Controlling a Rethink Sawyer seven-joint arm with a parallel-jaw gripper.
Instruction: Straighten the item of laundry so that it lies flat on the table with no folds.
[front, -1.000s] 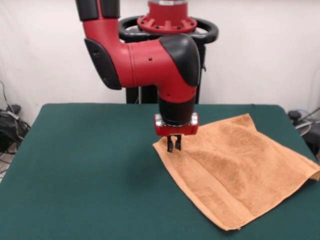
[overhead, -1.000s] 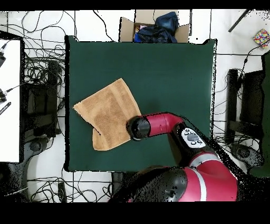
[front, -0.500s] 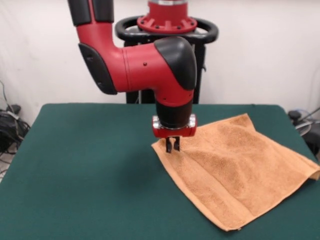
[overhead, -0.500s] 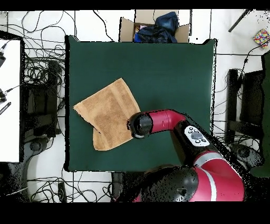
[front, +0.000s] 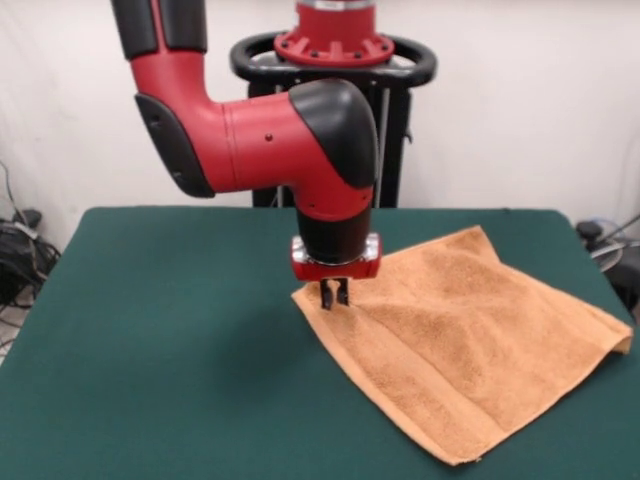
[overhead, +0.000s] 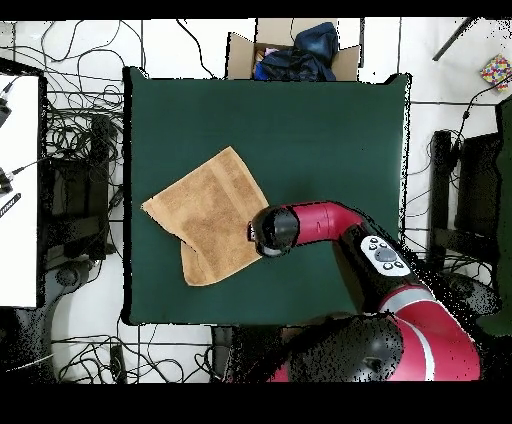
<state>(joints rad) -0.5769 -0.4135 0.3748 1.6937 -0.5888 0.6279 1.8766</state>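
Observation:
The item of laundry is an orange-tan towel on the right half of the green table. It lies as a tilted square with a soft crease running across it, and its far right corner is slightly raised. My gripper points straight down at the towel's left corner, shut on the cloth there. In the overhead view the towel lies at the table's left side, and the arm's black and red wrist covers the gripper and the held corner.
Beyond the table's top edge in the overhead view stands a cardboard box holding dark cloth. Cables cover the floor on the left beside a white surface. The robot's pedestal rises behind the table.
The gripper has moved left in the front view, dragging the held towel corner with it. The whole towel has slid a little the same way.

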